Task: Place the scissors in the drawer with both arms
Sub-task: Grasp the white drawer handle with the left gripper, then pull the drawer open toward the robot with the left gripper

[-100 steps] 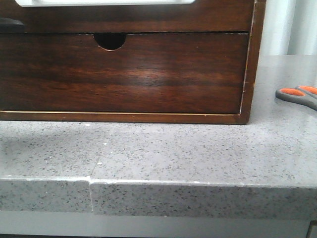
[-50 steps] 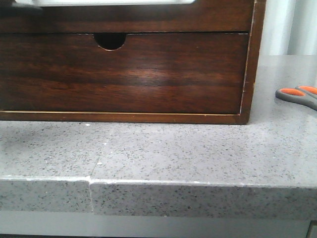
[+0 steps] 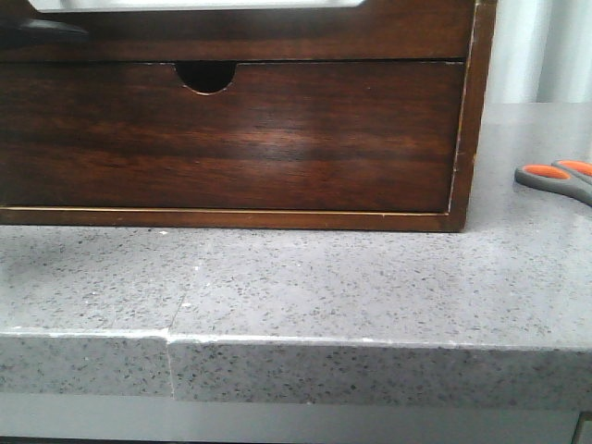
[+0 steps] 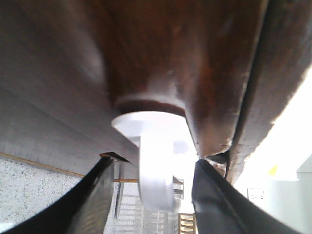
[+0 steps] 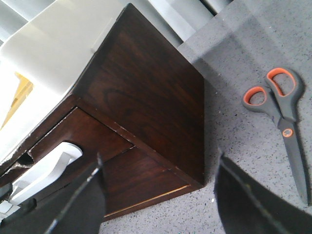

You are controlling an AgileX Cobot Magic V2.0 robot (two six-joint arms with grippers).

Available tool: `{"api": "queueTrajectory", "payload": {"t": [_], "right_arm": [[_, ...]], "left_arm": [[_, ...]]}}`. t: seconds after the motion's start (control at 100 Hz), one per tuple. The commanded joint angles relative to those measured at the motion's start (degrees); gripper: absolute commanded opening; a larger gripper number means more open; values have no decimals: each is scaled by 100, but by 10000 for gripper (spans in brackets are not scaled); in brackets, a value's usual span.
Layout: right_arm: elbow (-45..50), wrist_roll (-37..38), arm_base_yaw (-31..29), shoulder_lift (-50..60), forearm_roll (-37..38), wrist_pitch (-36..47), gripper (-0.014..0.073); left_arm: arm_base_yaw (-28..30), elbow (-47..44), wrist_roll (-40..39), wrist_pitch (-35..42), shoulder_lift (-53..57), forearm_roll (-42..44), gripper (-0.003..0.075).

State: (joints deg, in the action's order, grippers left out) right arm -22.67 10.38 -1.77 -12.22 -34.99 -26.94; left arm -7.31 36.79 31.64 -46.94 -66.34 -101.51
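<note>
The scissors [image 3: 558, 178], grey with orange-lined loops, lie flat on the counter to the right of the wooden chest [image 3: 467, 139]; the right wrist view shows them whole [image 5: 281, 120]. The drawer [image 3: 277, 32] is the upper front, with a white handle across its front. My left gripper [image 4: 151, 195] is open, at the end of the drawer's white handle, with the handle between its fingers. One dark fingertip [image 3: 46, 28] shows at the drawer's left end. My right gripper [image 5: 161, 195] is open and empty, above the counter near the chest's front right corner, apart from the scissors.
Below the drawer is a lower drawer front [image 3: 231, 139] with a small half-round notch. The chest stands on a speckled grey counter [image 3: 324, 287] whose front edge runs across the view. Pale curtains [image 3: 536, 51] hang behind on the right.
The dark left fingertip at the drawer's left end has shifted slightly up and to the right. The scissors and the chest have not moved.
</note>
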Motion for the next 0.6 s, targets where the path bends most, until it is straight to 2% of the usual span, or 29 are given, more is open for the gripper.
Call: {"api": "queueTrajectory", "payload": {"t": [0.0, 0.1, 0.29, 0.59], "right_arm": [[-197, -20, -33, -112, -26, 346, 426], [-197, -20, -33, -112, -26, 346, 426], [-197, -20, -33, -112, -13, 346, 426], [-197, -20, -33, -112, -13, 346, 426]], "left_arm": [[-51, 202, 40, -259, 75, -487, 322], [-51, 202, 40, -249, 75, -487, 272], [-51, 202, 164, -249, 75, -487, 120], [-51, 202, 169, -249, 75, -487, 31]]}}
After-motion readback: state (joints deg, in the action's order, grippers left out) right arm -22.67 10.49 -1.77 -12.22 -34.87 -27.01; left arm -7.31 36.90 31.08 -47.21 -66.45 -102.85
